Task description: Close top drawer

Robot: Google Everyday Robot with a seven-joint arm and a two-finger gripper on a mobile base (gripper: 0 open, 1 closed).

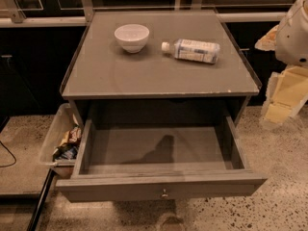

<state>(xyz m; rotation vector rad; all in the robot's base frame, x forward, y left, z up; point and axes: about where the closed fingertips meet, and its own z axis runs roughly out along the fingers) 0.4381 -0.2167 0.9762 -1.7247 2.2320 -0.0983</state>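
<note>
The wide grey wooden top drawer (144,189) stands pulled out; the pale gripper (284,97), cut off at the right edge beside the grey counter (144,73), cannot be judged open or closed

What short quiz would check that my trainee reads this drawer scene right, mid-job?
1. True or false: the top drawer stands pulled out.
2. What lies beside the bowl on the cabinet top? A: a bottle on its side. B: a can. C: a sponge.
3. Where is the gripper?
Key: 1 true. 2 A. 3 At the view's right edge, right of the cabinet top, apart from the top drawer.
</note>
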